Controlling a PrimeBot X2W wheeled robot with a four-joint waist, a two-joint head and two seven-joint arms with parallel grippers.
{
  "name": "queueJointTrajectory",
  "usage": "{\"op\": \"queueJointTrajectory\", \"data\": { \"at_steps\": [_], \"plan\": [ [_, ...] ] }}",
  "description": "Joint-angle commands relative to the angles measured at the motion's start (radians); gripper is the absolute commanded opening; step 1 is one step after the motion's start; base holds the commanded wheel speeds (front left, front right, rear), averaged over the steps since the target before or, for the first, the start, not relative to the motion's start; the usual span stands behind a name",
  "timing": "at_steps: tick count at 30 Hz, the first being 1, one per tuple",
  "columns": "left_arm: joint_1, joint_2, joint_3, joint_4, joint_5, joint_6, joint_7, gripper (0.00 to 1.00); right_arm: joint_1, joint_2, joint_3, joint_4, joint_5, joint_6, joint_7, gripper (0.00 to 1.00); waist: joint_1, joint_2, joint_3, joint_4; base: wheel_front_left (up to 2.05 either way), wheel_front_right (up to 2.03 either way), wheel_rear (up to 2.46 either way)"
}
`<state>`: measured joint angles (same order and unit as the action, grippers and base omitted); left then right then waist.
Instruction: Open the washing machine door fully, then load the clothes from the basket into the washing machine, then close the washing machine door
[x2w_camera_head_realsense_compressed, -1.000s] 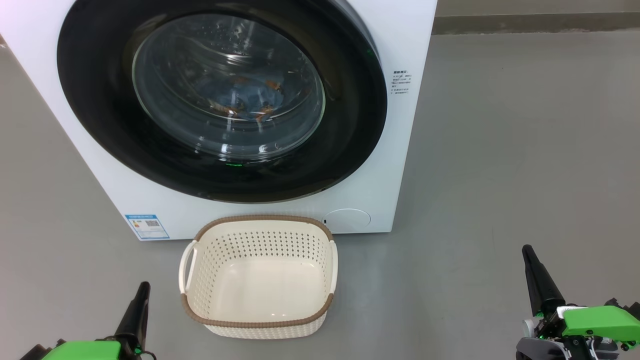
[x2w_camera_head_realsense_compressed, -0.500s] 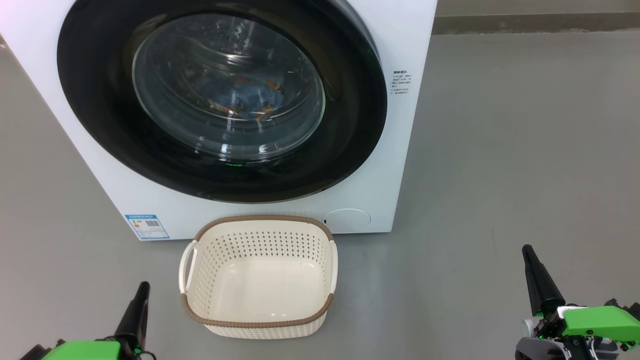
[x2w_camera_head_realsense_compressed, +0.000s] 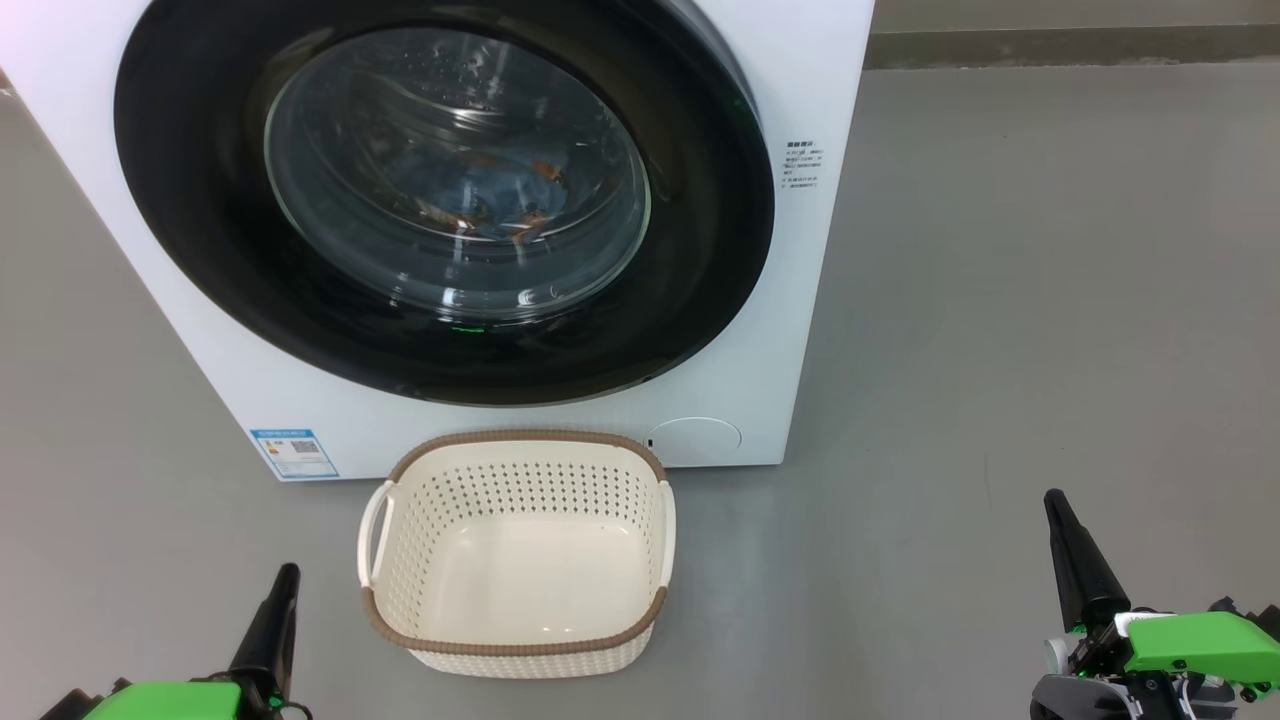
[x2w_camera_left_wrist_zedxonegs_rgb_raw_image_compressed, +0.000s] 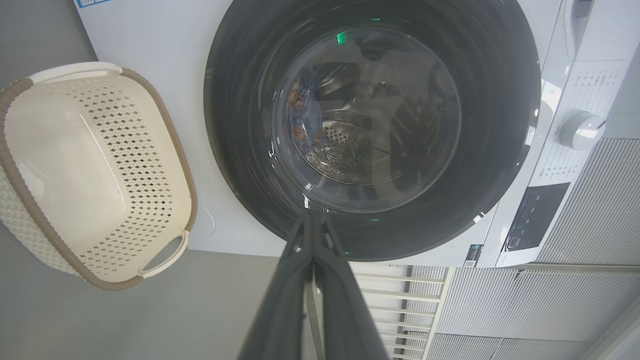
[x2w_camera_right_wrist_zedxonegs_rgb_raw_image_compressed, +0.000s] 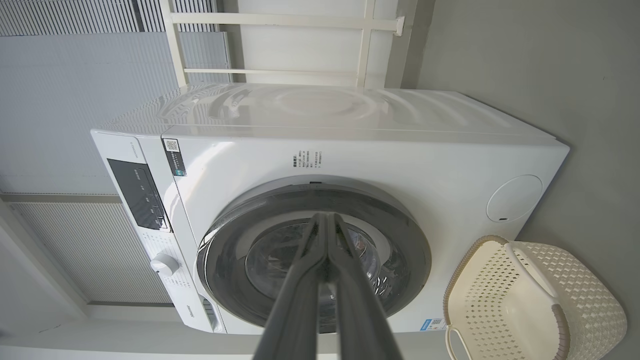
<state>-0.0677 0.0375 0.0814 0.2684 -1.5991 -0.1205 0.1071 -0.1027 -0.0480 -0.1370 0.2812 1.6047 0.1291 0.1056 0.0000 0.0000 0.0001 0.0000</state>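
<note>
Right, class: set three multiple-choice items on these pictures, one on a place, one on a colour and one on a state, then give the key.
1. Where is the basket?
A) on the floor before the washing machine
B) on top of the machine
C) on a shelf

2. What colour is the basket's rim?
A) green
B) brown
C) black

3. How is the washing machine door?
A) wide open
B) taken off
C) shut

Key:
1 A, it stands at the machine's foot.
2 B, a brown woven-look band rings its top.
3 C, the door lies flat against the front, with the clothes seen through its glass.
</note>
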Motion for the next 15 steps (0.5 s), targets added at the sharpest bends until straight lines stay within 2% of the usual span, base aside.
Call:
{"op": "queueJointTrajectory", "data": {
  "at_steps": [1, 15],
  "plan": [
    [-0.048, 0.013, 0.034, -0.018, -0.008, -0.009, 0.007, 0.00, -0.013, -0.002, 0.021, -0.030, 0.002, 0.002, 0.009, 0.00, 0.0000, 0.0000, 0.000, 0.000, 0.00, 0.00, 0.00],
    [-0.048, 0.013, 0.034, -0.017, -0.008, -0.009, 0.007, 0.00, -0.013, -0.002, 0.021, -0.030, 0.002, 0.002, 0.009, 0.00, 0.0000, 0.0000, 0.000, 0.000, 0.00, 0.00, 0.00]
  ]
}}
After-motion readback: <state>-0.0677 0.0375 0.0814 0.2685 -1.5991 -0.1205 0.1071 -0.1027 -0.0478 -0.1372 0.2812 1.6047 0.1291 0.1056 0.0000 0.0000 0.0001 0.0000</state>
